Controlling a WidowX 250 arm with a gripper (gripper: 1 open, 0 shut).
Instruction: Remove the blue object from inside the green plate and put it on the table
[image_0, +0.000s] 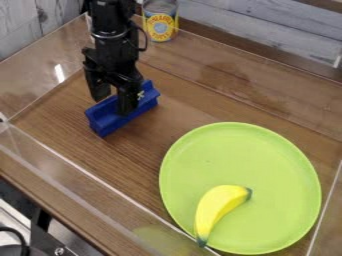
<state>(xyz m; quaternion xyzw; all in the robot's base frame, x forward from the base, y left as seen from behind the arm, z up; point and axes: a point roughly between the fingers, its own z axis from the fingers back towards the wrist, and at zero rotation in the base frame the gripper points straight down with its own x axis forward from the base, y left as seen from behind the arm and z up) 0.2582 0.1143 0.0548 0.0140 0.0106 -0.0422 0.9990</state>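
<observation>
Here, your gripper (112, 97) stands spread wide astride the blue block (123, 108), which lies flat on the table (227, 90) near its left edge, well apart from the green plate (247, 165); evidently delivered, banana (219, 208) remaining.

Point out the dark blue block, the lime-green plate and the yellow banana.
Dark blue rectangular block (118, 113), camera view, top face.
Lime-green round plate (227, 160), camera view, bare centre.
Yellow banana (221, 209), camera view, mid-body.
</observation>
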